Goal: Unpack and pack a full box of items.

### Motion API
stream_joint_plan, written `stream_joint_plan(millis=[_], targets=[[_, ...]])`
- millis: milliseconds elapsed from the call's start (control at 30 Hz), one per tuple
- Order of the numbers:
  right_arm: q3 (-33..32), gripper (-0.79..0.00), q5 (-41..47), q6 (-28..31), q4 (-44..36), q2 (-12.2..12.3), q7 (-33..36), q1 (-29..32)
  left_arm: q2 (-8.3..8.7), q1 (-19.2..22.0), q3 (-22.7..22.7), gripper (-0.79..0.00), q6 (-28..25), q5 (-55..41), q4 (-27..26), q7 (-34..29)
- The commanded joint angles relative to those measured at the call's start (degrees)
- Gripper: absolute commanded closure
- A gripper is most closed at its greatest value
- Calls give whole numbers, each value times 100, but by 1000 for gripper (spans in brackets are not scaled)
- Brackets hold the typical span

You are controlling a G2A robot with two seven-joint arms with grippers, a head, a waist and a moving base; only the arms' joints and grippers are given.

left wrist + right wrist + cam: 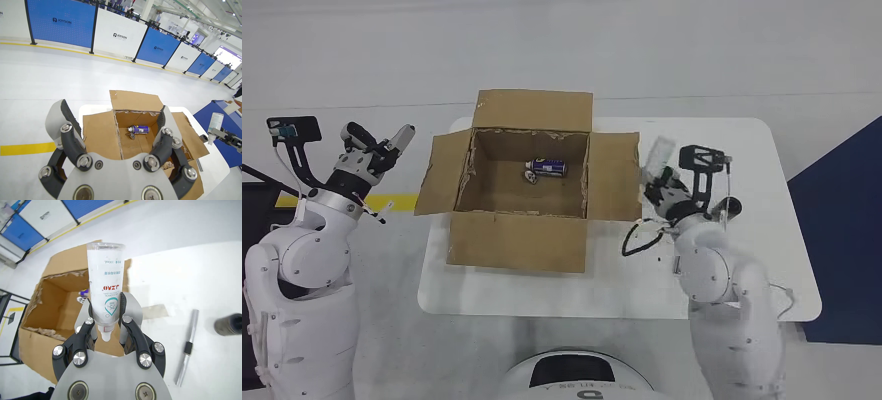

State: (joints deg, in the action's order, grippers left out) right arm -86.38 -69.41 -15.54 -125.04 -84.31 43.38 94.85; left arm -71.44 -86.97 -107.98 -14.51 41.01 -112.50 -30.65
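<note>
An open cardboard box (522, 240) stands on the white table (742, 280). Inside it lie a blue spray can (547, 167) (139, 129) and a small metal part (131, 136). My right gripper (106, 308) is shut on a clear alcohol spray bottle (105, 279) (657, 157), held nozzle toward the wrist, just beside the box's right flap. My left gripper (115, 116) (382, 140) hangs open and holds nothing, off the table to the left of the box.
On the table right of the box lie a metal rod (187, 345) with a black collar and a dark cylinder (229, 324). A blue surface (842, 230) borders the table's right side. Fence panels (75, 24) stand far behind.
</note>
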Motion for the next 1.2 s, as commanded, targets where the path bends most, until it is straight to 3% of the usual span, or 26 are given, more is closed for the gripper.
stream_joint_plan(millis=[0, 200, 300, 433, 667, 1167], targets=[[-461, 0, 85, -97, -122, 23, 39, 207, 0, 0, 0, -785, 0, 0, 0, 0], [-1580, 0, 584, -762, -463, 27, -129, 916, 0, 0, 0, -785, 0, 0, 0, 0], [-2165, 0, 1202, -1008, -167, 9, -348, 1064, 0, 0, 0, -785, 0, 0, 0, 0], [-2622, 0, 1750, -905, 593, 27, -354, 1010, 0, 0, 0, -785, 0, 0, 0, 0], [-2717, 0, 1656, -787, 1744, 134, 148, 400, 0, 0, 0, -785, 0, 0, 0, 0], [-2677, 0, 1699, -1018, 2494, 264, 1046, -123, 0, 0, 0, -785, 0, 0, 0, 0]])
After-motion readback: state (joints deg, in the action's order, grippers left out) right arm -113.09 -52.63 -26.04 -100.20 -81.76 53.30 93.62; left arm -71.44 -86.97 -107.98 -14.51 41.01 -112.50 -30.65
